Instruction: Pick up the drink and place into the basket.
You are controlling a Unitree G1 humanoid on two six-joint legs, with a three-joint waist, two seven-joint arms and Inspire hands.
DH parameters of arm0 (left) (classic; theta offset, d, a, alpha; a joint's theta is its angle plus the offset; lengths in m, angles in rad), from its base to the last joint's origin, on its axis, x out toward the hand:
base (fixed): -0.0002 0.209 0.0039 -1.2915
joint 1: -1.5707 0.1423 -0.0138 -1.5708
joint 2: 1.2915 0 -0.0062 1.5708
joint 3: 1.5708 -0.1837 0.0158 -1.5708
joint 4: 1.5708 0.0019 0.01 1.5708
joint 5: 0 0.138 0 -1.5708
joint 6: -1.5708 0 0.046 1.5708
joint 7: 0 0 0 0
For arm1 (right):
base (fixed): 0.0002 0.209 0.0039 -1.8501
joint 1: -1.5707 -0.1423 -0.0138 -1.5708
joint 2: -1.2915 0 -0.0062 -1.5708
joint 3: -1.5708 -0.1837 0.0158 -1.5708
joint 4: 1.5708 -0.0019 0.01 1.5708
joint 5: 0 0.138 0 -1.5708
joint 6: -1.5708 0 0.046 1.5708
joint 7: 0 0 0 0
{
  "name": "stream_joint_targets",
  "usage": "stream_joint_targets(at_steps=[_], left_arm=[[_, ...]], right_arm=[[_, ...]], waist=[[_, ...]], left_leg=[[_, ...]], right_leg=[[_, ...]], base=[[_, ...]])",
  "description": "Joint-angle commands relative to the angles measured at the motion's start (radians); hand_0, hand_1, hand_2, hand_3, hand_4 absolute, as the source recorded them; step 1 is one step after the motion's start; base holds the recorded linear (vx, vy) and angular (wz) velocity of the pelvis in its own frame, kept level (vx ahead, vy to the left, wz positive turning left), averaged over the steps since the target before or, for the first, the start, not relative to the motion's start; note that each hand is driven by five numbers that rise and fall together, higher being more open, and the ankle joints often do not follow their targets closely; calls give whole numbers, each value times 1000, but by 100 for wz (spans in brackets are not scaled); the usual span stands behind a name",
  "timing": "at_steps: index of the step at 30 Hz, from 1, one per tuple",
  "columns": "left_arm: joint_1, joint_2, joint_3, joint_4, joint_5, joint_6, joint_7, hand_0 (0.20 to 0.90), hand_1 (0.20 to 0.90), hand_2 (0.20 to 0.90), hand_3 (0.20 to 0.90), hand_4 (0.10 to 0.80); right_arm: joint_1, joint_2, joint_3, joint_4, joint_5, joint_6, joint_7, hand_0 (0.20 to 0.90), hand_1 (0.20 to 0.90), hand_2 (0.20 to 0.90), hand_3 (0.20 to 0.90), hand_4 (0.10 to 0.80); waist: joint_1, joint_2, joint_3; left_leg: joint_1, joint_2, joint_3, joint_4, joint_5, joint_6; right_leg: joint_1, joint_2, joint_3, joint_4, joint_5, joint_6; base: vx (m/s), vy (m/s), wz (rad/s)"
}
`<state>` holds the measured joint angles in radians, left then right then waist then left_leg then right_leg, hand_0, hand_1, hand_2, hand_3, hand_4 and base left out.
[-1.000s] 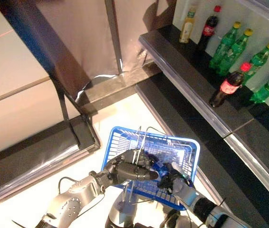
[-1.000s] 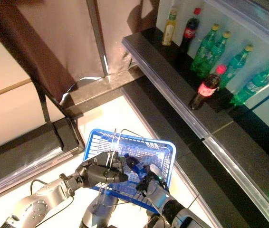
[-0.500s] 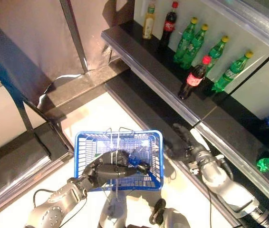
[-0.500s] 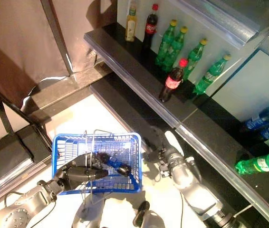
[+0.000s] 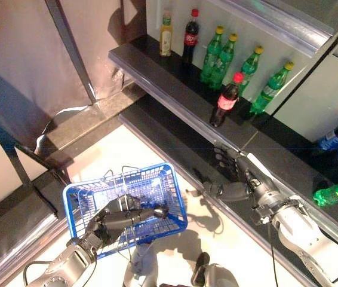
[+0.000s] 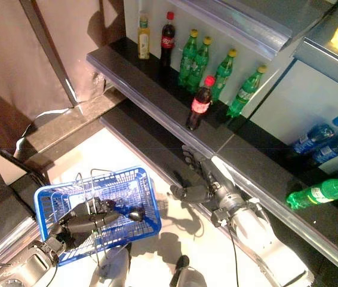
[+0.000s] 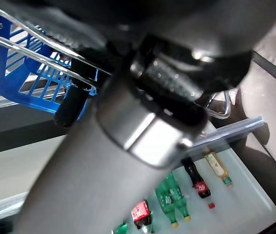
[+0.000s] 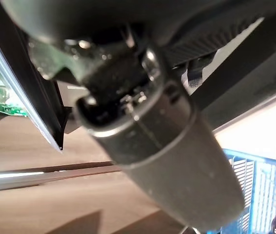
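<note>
Left hand (image 5: 118, 216) curled round wire handles of blue plastic basket (image 5: 82, 197), dark drink bottle (image 6: 130, 213) inside. Right hand (image 5: 240, 179) empty, fingers spread, beside black shelf edge (image 5: 175, 95) below red-capped cola bottle (image 5: 226, 100).

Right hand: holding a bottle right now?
No. The right hand is open with fingers spread and empty, beside the shelf edge, apart from the red-capped cola bottle.
</note>
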<state>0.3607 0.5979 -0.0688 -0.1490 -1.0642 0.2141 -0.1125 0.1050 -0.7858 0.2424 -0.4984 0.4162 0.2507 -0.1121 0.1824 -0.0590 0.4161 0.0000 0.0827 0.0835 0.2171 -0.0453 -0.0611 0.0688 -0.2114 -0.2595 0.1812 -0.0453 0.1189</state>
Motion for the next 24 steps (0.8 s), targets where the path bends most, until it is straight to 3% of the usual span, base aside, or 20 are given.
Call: stream_joint_targets(at_steps=[1,8,10,15,17,18,22,24], left_arm=[[-56,-49,9,-216,15,-244,-30,300,300,300,200,100],[-14,-108,-2,21,128,-288,104,300,300,300,200,100],[-22,-119,-10,73,143,-283,141,300,300,300,200,100],[-76,-205,-29,388,231,-329,162,300,300,300,200,100],[-92,-224,-32,460,240,-337,168,300,300,300,200,100],[-118,-255,-31,561,242,-345,173,300,300,300,200,100],[-146,-287,-39,705,278,-361,175,300,300,300,200,100],[-159,-320,-25,796,264,-354,186,300,300,300,200,100]], right_arm=[[18,-34,-23,-9,7,-84,9,900,900,900,900,800],[152,74,-8,231,-111,-80,33,900,900,900,900,800],[155,107,7,288,-127,-64,10,900,900,900,900,800],[135,265,64,587,-173,-117,-81,900,900,900,900,800],[128,285,70,651,-195,-139,-91,900,900,900,900,800],[120,319,82,757,-168,-143,-101,900,900,900,900,800],[98,370,79,933,-157,-169,-89,900,900,900,900,800],[81,410,62,1044,-153,-155,-91,900,900,900,900,800]], waist=[[-34,-7,-174],[-100,-11,-212],[-114,-10,-219],[-160,0,-247],[-169,3,-249],[-185,4,-256],[-203,8,-259],[-209,14,-261]], left_leg=[[-31,55,21,100,2,-29],[32,51,74,-8,13,-24],[40,50,84,-31,18,-24],[68,41,116,-107,27,-21],[73,43,120,-119,29,-21],[75,46,126,-123,27,-22],[70,65,131,-112,26,-34],[63,93,134,-106,50,-49]], right_leg=[[112,1,29,-121,44,27],[78,0,77,-167,73,32],[70,2,83,-177,81,32],[41,10,100,-207,104,28],[35,15,103,-210,106,25],[26,27,111,-212,103,18],[12,57,122,-205,90,-7],[9,82,126,-199,77,-26]], base=[[-36,17,-21],[-75,15,-21],[-81,4,-18],[-58,-33,-22],[-47,-102,-7],[-53,-143,-23],[-31,-221,-23],[-25,-231,-23]])
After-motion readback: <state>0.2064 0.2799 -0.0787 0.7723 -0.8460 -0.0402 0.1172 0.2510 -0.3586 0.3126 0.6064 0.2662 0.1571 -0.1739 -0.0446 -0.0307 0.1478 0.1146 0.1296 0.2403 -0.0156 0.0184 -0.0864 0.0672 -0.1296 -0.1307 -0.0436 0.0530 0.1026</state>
